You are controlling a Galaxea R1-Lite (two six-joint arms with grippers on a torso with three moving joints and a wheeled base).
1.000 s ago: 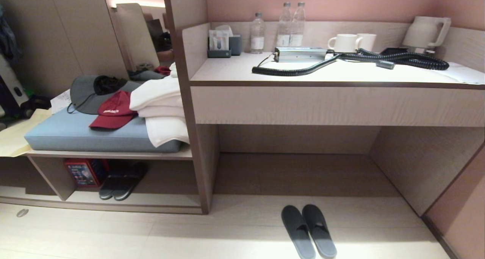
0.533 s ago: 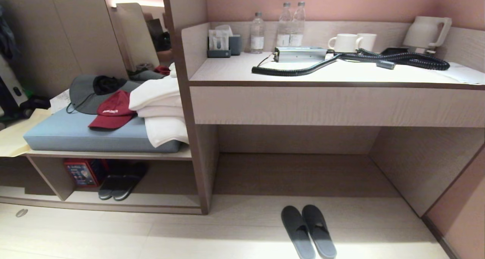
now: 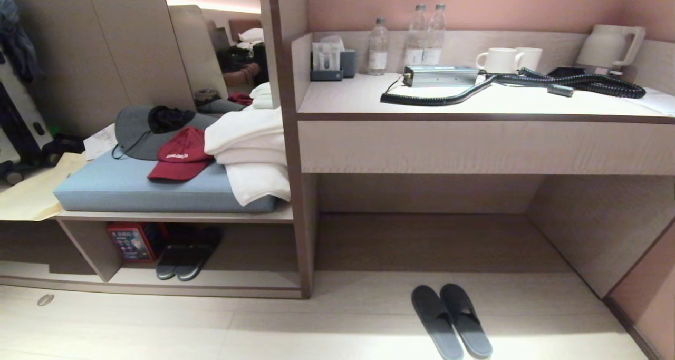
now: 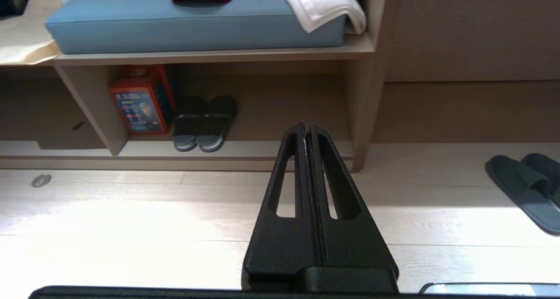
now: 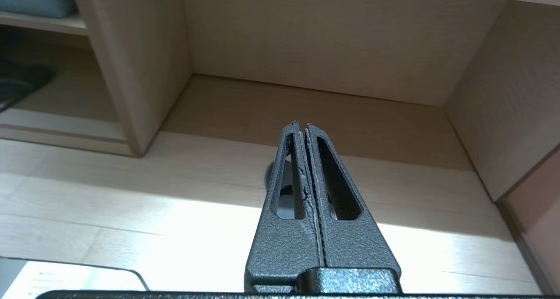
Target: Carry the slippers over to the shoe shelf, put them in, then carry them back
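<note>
Head view shows the slippers side by side on the floor at five o'clock, the shoe shelf at eight; both the left gripper and right gripper are pinched closed and empty, so a clean pickup likely calls for squaring up first.

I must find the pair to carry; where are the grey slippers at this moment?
In the head view the slippers lie side by side on the floor, lower right of centre, before the opening under the desk counter.

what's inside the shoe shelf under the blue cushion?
Inside the shoe shelf: a dark pair of slippers and, beside it, a red box. The shadowed back is unreadable.
</note>
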